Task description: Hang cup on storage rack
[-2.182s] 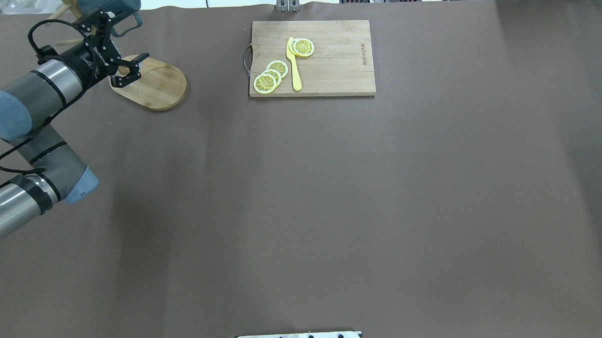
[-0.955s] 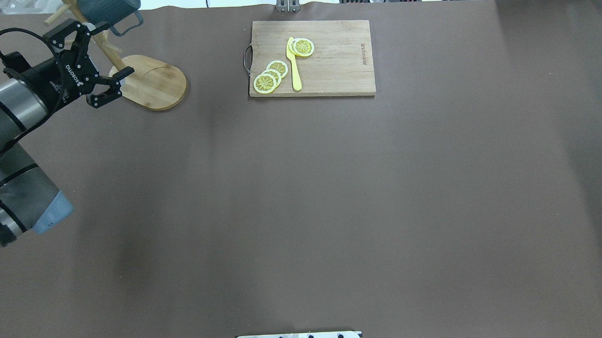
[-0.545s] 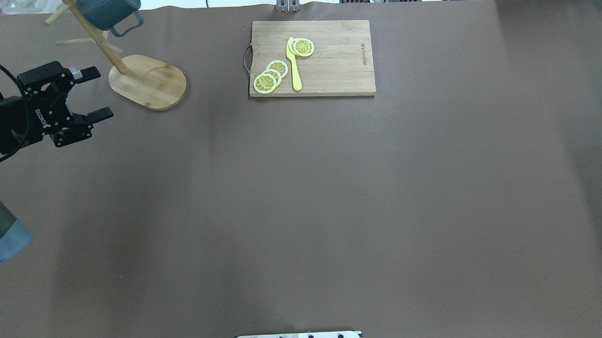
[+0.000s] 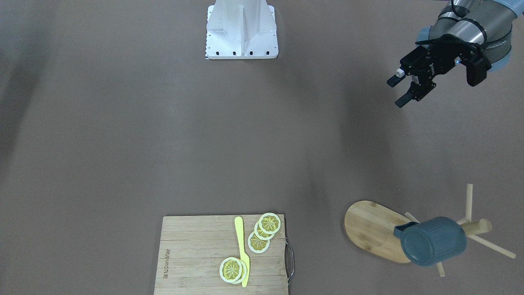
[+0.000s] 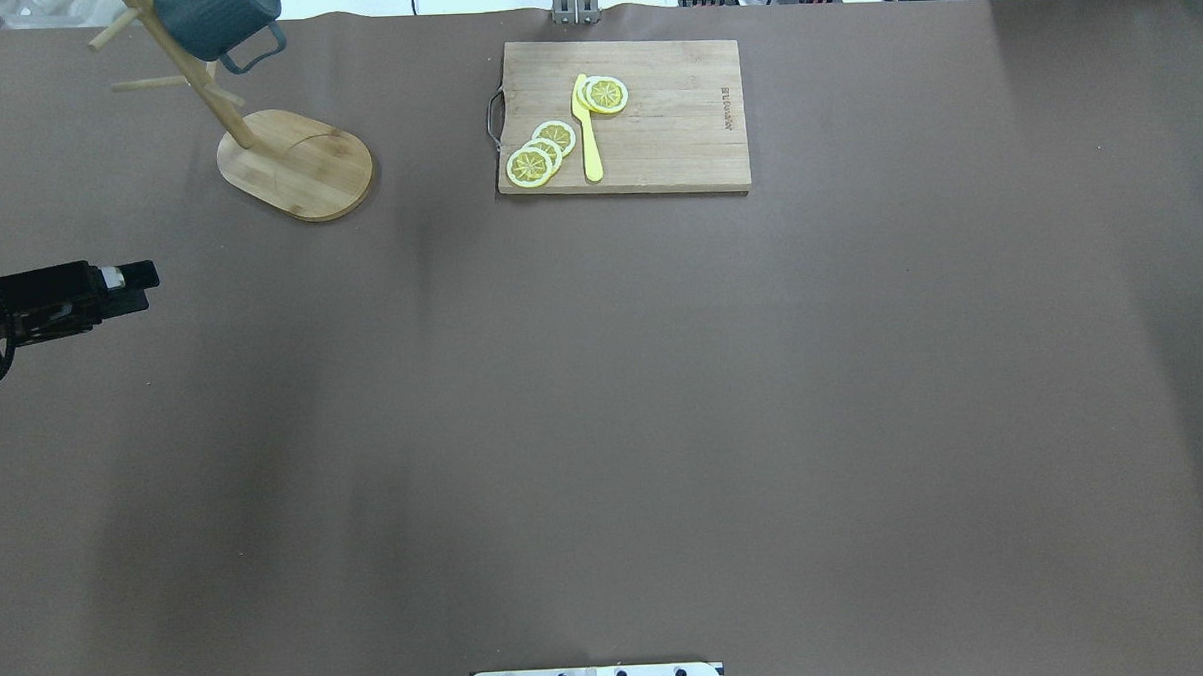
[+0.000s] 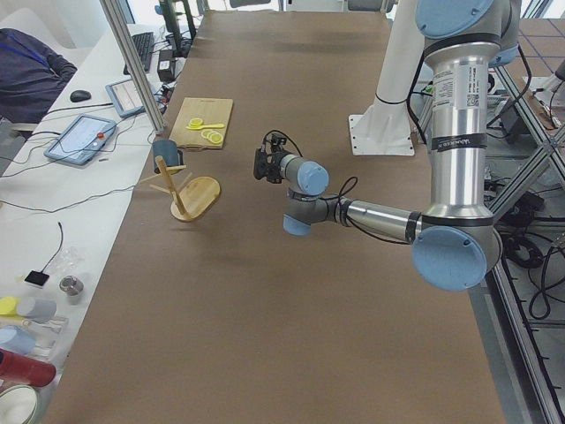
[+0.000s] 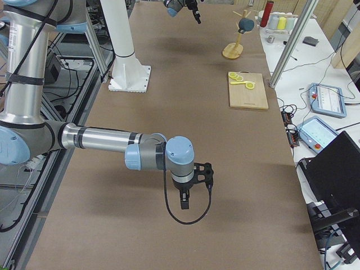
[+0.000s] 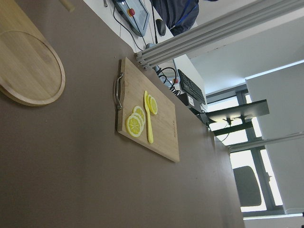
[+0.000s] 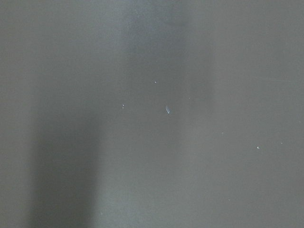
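The cup [image 5: 215, 16], a matte slate-blue cylinder, hangs tipped on a thin dowel peg of the bamboo storage rack [image 5: 295, 164] at the worktop's [image 5: 665, 426] far left, the peg seemingly inside its mouth and its small handle sticking out free. The left gripper [image 4: 396, 92] hovers well apart from it, jaws open and empty, so the hang looks done. As for the right gripper [image 7: 184, 202], I cannot tell how its jaws stand.

- The cutting board [image 5: 675, 145] bears a short line of burned-in lettering [image 5: 726, 110] near one short edge. The characters are too small to make out in any view.
- The left arm [image 6: 459, 141] carries a printed label [image 6: 469, 88] on its upright tube, and it is illegible.
- Nothing else shows readable text.
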